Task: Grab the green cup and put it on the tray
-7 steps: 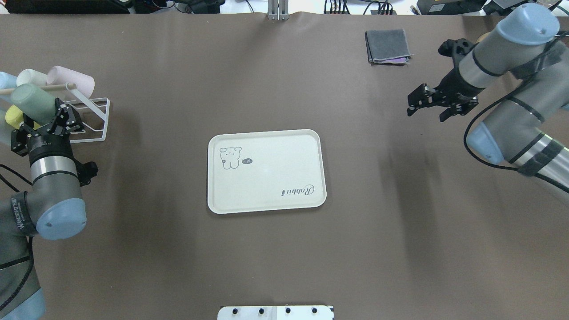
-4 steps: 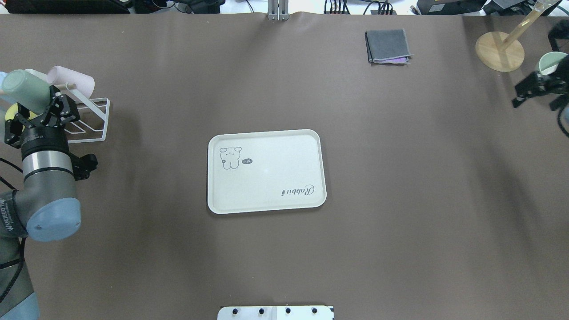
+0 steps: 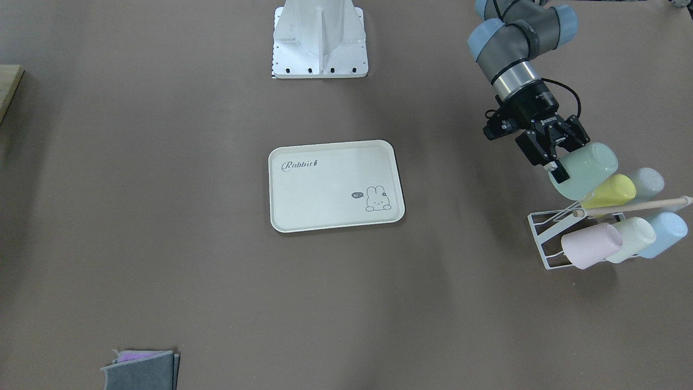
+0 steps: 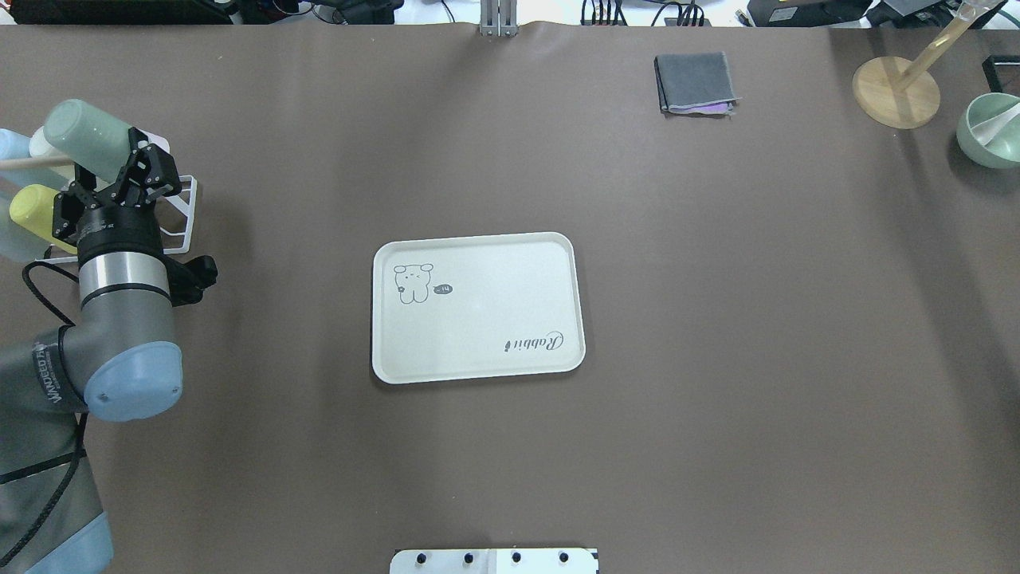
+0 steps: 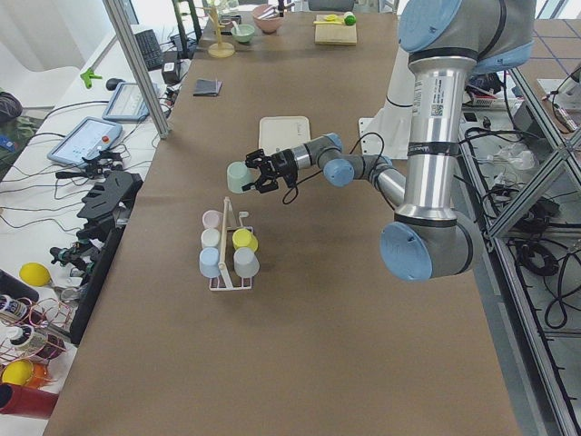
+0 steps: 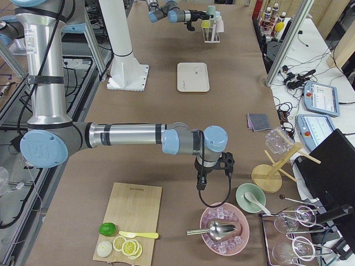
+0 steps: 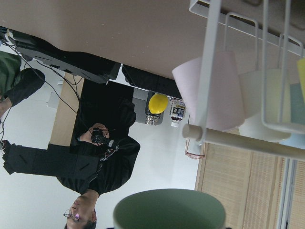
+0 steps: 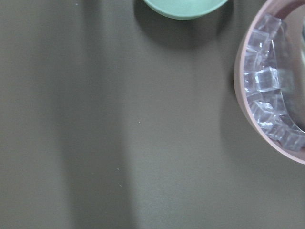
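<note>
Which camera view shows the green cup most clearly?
The exterior front-facing view: the green cup is large and nearly whole, in the left hand. Overhead hides part; exterior left shows it small; left wrist, only its rim.

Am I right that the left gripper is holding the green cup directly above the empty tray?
Not quite: the left gripper does hold the green cup, but near the cup rack, well clear of the empty tray, not above it. The overhead exterior view shows this.

Left tool (image 5: 257, 172) grips green cup (image 5: 238, 176), tipped sideways, centre-left of frame, clear of the bench (image 5: 300, 309). White rack (image 5: 227, 238) of cups just below it. Tray (image 5: 283, 134) flat, upper centre.
</note>
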{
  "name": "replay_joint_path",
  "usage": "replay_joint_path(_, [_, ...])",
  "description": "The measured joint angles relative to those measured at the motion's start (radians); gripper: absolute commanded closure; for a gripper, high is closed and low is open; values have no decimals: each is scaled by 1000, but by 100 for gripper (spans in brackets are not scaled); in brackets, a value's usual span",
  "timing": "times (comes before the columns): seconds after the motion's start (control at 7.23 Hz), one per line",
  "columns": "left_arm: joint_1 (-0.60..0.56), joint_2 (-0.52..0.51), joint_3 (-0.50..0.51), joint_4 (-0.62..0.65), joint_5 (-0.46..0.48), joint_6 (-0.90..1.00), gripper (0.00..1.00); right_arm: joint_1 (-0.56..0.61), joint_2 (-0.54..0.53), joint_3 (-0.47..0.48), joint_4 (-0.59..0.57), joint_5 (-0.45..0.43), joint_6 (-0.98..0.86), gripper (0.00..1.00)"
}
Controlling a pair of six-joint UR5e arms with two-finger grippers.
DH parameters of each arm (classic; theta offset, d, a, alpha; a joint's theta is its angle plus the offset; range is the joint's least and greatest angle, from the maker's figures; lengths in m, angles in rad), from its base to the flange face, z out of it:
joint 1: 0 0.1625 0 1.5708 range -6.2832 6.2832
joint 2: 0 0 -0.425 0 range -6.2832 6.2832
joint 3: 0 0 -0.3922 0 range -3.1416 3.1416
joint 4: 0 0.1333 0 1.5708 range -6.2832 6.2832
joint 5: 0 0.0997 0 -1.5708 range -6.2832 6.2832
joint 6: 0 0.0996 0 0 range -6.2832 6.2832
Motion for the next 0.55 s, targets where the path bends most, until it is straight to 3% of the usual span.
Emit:
replay_joint_path(0.41, [2, -45, -39, -9, -7, 14, 38, 18, 3, 8, 3, -57, -14, 0])
replay_joint_path(0.55, [2, -64, -42, -50, -9, 15, 49, 18, 7, 9, 3, -69, -15, 0])
